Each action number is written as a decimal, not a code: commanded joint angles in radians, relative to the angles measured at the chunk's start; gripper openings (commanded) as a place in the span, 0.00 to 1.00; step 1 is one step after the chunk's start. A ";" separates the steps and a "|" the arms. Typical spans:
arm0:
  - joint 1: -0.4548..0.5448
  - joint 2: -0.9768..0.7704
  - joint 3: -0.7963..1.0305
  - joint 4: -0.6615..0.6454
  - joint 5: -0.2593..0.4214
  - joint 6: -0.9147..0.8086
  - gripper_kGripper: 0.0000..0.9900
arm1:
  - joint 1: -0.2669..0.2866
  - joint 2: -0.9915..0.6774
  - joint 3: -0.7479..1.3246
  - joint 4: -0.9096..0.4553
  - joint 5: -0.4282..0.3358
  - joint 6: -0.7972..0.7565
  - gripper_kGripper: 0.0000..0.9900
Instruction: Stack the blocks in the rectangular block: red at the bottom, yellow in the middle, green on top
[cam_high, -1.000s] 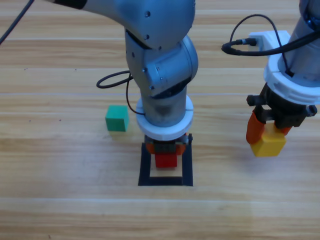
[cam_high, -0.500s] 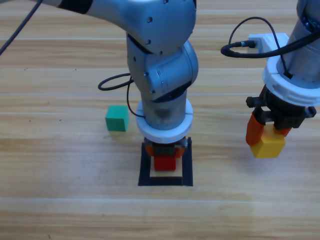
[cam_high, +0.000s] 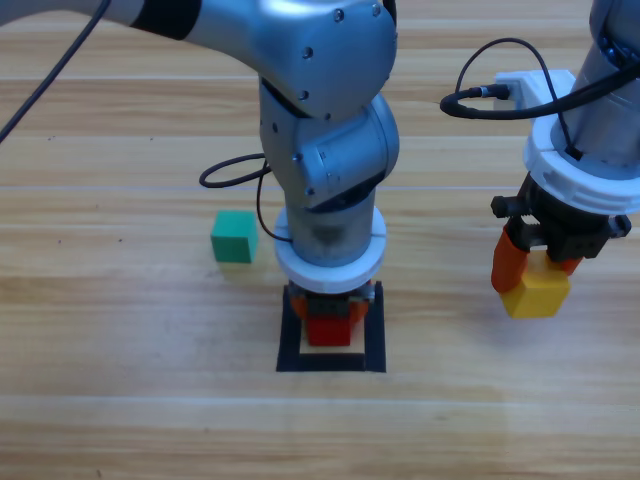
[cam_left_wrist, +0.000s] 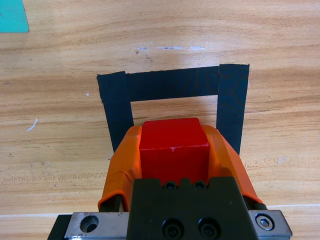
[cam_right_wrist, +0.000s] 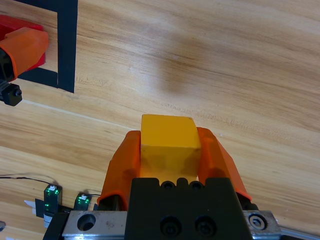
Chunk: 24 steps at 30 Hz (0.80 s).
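My left gripper (cam_high: 329, 322) is shut on the red cube (cam_high: 328, 330) (cam_left_wrist: 173, 150) and holds it over the black-tape square frame (cam_high: 290, 350) (cam_left_wrist: 175, 84), at its near side. Off to the right, my right gripper (cam_high: 535, 278) is shut on the yellow cube (cam_high: 536, 292) (cam_right_wrist: 168, 142) and hangs above bare table. The teal-green cube (cam_high: 234, 237) rests on the table left of the frame; its corner (cam_left_wrist: 12, 15) shows at the top left of the left wrist view.
A black cable (cam_high: 228, 170) loops behind the left arm. In the right wrist view the taped frame (cam_right_wrist: 67, 45) and the left gripper's orange jaw (cam_right_wrist: 25, 47) show at the top left.
The left arm has shifted slightly toward the table's front with the red cube, still over the frame. The right arm with the yellow cube has barely moved.
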 joint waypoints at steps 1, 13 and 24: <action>0.006 0.051 0.010 -0.017 0.003 0.005 0.16 | -0.029 0.064 0.000 0.008 -0.013 0.002 0.00; -0.006 0.047 0.004 -0.017 0.006 -0.018 0.66 | -0.031 0.059 -0.007 0.008 -0.027 0.000 0.00; -0.012 -0.001 -0.038 -0.004 0.020 -0.014 0.88 | -0.028 0.047 -0.021 0.031 -0.059 0.028 0.00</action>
